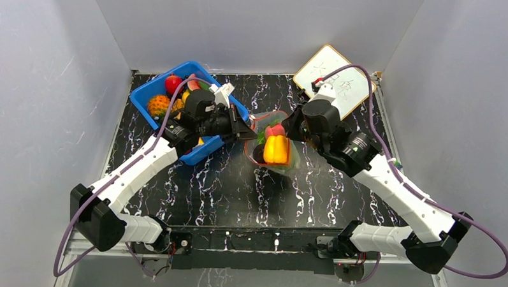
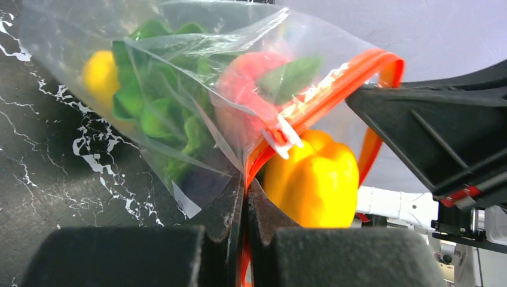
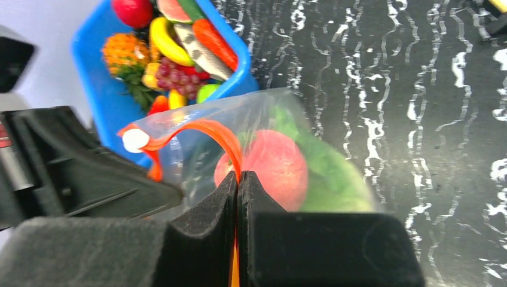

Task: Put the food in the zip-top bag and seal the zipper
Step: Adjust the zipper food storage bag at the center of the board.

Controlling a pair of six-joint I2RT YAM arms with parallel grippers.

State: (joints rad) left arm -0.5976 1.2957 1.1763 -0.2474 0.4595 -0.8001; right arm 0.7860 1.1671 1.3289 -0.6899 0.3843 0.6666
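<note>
The left gripper [image 2: 245, 186] is closed tight, its two dark fingers pressed together with the red-orange zipper [image 2: 335, 89] pinched between them at one end of the mouth. The right gripper [image 3: 238, 179] is likewise clamped, jaws together on the same strip at the opposite side. Between the two grips the zipper bows apart into an open loop, and a small white tab [image 2: 284, 139] sits on the strip near the left fingers. The zip-top bag [image 2: 179, 66] is stretched between the grippers, its clear plastic creased and trailing away from the mouth. A yellow pepper [image 2: 314, 179] sits in the open mouth, ringed by the strip; deeper in lie green lettuce [image 2: 155, 107] and a red fruit [image 3: 278, 167]. From above, the bag is near the middle of the black marbled table [image 1: 237, 187], with a shadow on the surface just below it. Just to its left, beside the left gripper, stands the blue bin [image 1: 144, 96], holding more toy fruits and vegetables [image 3: 173, 54]. A whiteboard [image 1: 333, 73] leans at the far right corner, behind the right arm.
</note>
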